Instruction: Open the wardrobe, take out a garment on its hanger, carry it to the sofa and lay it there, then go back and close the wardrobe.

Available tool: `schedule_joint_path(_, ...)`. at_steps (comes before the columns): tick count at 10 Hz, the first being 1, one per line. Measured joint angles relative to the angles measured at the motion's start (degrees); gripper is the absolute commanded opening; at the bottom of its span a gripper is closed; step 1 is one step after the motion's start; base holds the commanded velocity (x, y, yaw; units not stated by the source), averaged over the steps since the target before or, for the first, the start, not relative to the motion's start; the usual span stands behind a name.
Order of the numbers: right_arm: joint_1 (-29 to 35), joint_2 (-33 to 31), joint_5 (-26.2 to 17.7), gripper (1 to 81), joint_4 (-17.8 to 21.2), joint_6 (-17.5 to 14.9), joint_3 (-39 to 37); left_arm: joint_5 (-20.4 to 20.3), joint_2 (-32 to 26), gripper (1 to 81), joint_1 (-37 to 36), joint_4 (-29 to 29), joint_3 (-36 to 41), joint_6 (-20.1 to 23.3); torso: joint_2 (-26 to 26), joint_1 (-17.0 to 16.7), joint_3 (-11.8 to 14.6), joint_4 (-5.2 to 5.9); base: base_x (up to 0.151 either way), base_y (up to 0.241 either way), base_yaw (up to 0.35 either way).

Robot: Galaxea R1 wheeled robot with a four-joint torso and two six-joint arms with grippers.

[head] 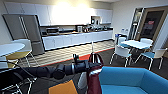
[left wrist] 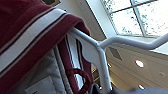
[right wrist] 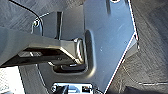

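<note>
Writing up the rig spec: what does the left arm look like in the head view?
The left arm is black and tubular, built of rounded cylindrical segments with a glossy finish. A thin black cable loops alongside it. A short black stub sticks up near the wrist. No markings are legible.

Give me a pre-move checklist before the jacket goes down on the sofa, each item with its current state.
1. Jacket hangs at the end of the left arm, in front of the robot: ok.
2. Hanger sits inside the jacket's collar, with the striped trim draped over it: ok.
3. Left gripper's hold on the hanger: ok, the fingers are closed on it.
4. Sofa is close, just to the right of the jacket: ok.
5. Sofa seat free of other things, as far as it shows: ok.
6. Jacket over the seat: not ok, it hangs beside the sofa's arm.
</note>
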Motion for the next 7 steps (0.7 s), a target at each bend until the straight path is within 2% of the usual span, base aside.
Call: schedule_joint_path(7, 0.0, 0.0, 0.0, 81.1, 0.0, 0.0, -0.1, 0.0, -1.2, 1.0, 0.0, 0.0, 0.6, 0.0, 0.0, 0.0, 0.0, 0.0, 0.0, 0.0, -0.379)
